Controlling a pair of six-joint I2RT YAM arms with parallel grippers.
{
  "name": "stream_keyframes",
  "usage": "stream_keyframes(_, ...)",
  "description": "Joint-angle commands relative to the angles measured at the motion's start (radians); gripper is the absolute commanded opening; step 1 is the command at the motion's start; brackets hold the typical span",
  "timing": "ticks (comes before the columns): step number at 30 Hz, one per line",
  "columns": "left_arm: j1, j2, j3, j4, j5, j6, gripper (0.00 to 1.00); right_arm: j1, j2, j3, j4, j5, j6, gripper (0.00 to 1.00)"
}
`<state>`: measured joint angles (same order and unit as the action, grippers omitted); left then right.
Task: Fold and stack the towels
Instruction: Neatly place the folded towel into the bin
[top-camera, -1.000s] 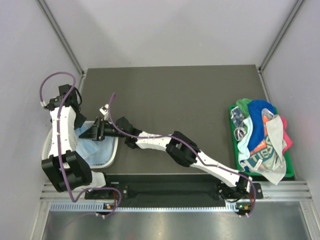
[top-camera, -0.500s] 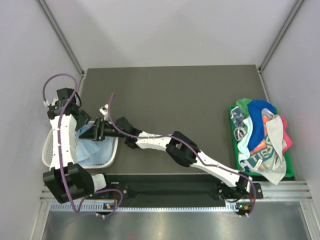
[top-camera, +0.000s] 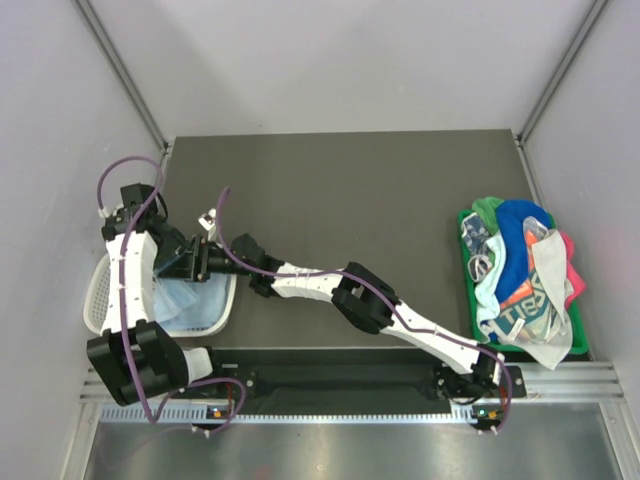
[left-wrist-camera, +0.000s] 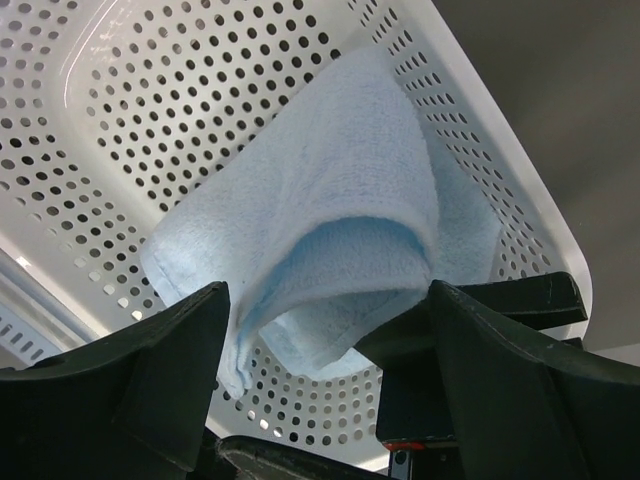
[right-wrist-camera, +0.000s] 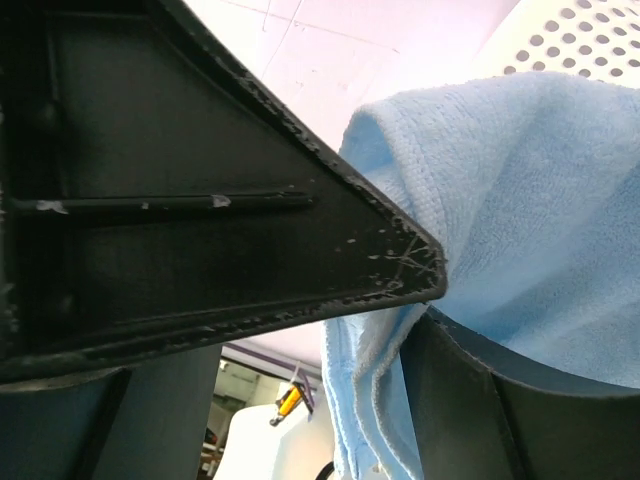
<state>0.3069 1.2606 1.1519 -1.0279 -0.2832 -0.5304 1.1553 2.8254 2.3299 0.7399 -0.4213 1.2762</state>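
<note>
A folded pale blue towel (top-camera: 196, 300) lies partly in the white mesh basket (top-camera: 95, 296) at the table's left. My right gripper (top-camera: 187, 262) reaches across the table and is part open around one fold of it. In the right wrist view the cloth (right-wrist-camera: 530, 200) lies against the gripper's (right-wrist-camera: 428, 305) right finger. My left gripper (top-camera: 168, 254) hovers over the basket beside the right one. In the left wrist view its (left-wrist-camera: 328, 300) jaws stand wide open, and the towel (left-wrist-camera: 330, 190) hangs just beyond the gap over the basket's floor (left-wrist-camera: 150, 100). The other towels (top-camera: 520, 270) lie piled at the right.
The loose pile of blue, green, pink, whitish and printed towels fills a green tray (top-camera: 580, 345) at the table's right edge. Grey walls enclose the dark table (top-camera: 340, 180) on three sides. The right arm's links (top-camera: 360, 300) stretch diagonally across the table's front.
My left gripper has opened wide and let go of the pale blue towel, and its wrist has shifted slightly to the front and right. The right arm has stayed put, still part open.
</note>
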Motion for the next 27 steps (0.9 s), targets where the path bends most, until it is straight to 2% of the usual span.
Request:
stream_keyframes(1, 0.004, 0.003, -0.020, 0.051, 0.001, 0.017, 0.85, -0.006, -0.003, 0.022, 0.021, -0.017, -0.028, 0.68)
stream_keyframes(6, 0.005, 0.017, -0.031, 0.057, -0.025, 0.020, 0.78, -0.005, -0.003, 0.019, 0.019, -0.023, -0.034, 0.68)
stream_keyframes(9, 0.005, 0.028, -0.026, 0.058, -0.037, 0.024, 0.68, -0.006, -0.003, 0.017, 0.023, -0.027, -0.032, 0.68)
stream_keyframes(10, 0.003, 0.034, -0.024, 0.057, -0.039, 0.027, 0.59, -0.006, -0.006, 0.014, 0.027, -0.027, -0.031, 0.68)
stream_keyframes(18, 0.005, 0.037, -0.015, 0.055, -0.099, 0.047, 0.27, -0.006, -0.021, -0.017, 0.042, -0.033, -0.034, 0.67)
stream_keyframes(20, 0.005, 0.042, -0.008, 0.051, -0.112, 0.053, 0.17, -0.006, -0.026, -0.024, 0.056, -0.036, -0.031, 0.67)
stream_keyframes(23, 0.005, 0.048, 0.002, 0.057, -0.132, 0.069, 0.12, -0.008, -0.038, -0.053, 0.072, -0.037, -0.029, 0.67)
stream_keyframes(24, 0.005, 0.051, 0.005, 0.058, -0.143, 0.076, 0.05, -0.006, -0.043, -0.070, 0.078, -0.039, -0.031, 0.67)
stream_keyframes(27, 0.005, 0.065, 0.022, 0.058, -0.171, 0.087, 0.00, -0.009, -0.073, -0.107, 0.090, -0.047, -0.043, 0.71)
